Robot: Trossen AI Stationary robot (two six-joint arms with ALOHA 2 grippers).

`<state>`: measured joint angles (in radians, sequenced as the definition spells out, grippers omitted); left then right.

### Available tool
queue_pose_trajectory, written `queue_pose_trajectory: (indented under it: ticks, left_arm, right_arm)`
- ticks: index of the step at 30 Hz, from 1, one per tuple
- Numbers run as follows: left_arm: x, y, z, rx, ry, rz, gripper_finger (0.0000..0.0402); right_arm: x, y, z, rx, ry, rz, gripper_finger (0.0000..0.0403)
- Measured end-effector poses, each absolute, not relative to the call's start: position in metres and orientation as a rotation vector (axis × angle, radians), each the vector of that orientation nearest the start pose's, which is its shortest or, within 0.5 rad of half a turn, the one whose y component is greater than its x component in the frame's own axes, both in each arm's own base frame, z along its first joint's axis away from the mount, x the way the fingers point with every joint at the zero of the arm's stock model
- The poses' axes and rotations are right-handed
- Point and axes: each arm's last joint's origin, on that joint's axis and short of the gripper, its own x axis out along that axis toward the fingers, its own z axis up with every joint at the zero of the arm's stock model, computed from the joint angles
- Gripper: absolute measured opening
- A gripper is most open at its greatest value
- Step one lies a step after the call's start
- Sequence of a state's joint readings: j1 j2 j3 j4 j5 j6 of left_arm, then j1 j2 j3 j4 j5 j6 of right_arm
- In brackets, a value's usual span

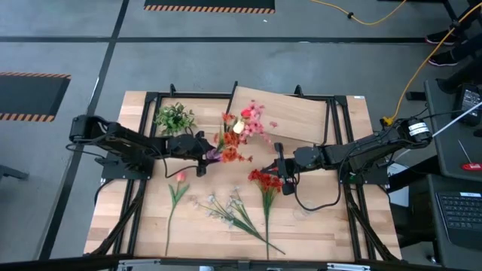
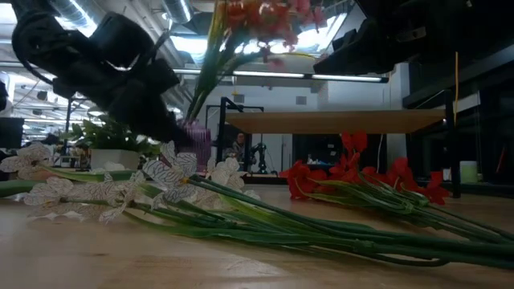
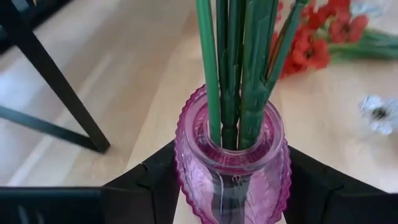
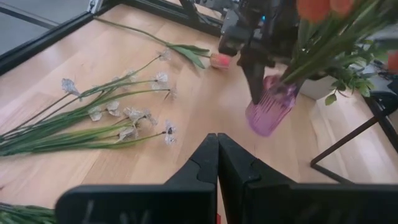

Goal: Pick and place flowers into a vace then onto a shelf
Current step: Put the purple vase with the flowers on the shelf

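Left hand (image 1: 205, 154) clamped around a ribbed pink glass vase (image 3: 233, 165), one dark finger (image 3: 146, 183) pressed to each side of its body, near the middle of the light-wood surface (image 1: 135, 218). Rising out of the vase mouth, a tight bundle of green stems topped with red, orange and pink artificial flowers (image 1: 239, 129), leaning toward the rectangular light-wood shelf on thin black legs (image 1: 294, 117) at the far side. Vase base close to the surface; from the right wrist view, body tilted, whether touching down or just lifted cannot be told. Right hand (image 1: 282, 181) shut tight, fingers pressed together and holding nothing, hovering to the right of the vase above a loose red-bloomed flower with a long green stem (image 1: 265, 184). Lying flat on the near part of the surface: that red flower, a spray of white papery blooms on long green stems (image 1: 226, 207), and a single pink bud on a leafy stem (image 1: 179, 184) to the left. Small bushy green plant (image 1: 175, 118) standing at the far left, beside the shelf. Black metal frame (image 1: 151, 98) bordering the surface on both sides.
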<state>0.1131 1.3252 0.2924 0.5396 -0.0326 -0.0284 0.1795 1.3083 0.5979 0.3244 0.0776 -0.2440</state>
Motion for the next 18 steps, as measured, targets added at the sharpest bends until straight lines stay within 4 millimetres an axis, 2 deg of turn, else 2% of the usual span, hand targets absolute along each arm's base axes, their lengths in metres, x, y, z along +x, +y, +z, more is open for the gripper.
queue_pose_trajectory:
  ticks: [9, 13, 18]
  left_arm:
    - [0.214, 0.026, 0.168, -0.124, 0.339, 0.203, 0.0202]
    - [0.224, 0.028, 0.193, -0.092, 0.266, 0.195, 0.0202]
    - [0.245, 0.031, 0.224, -0.015, 0.306, 0.205, 0.0202]
  right_arm:
    - [0.262, 0.045, 0.208, -0.287, 0.369, 0.146, 0.0005]
    - [0.262, 0.045, 0.208, -0.287, 0.369, 0.146, 0.0005]
    - [0.262, 0.045, 0.208, -0.288, 0.369, 0.147, 0.0005]
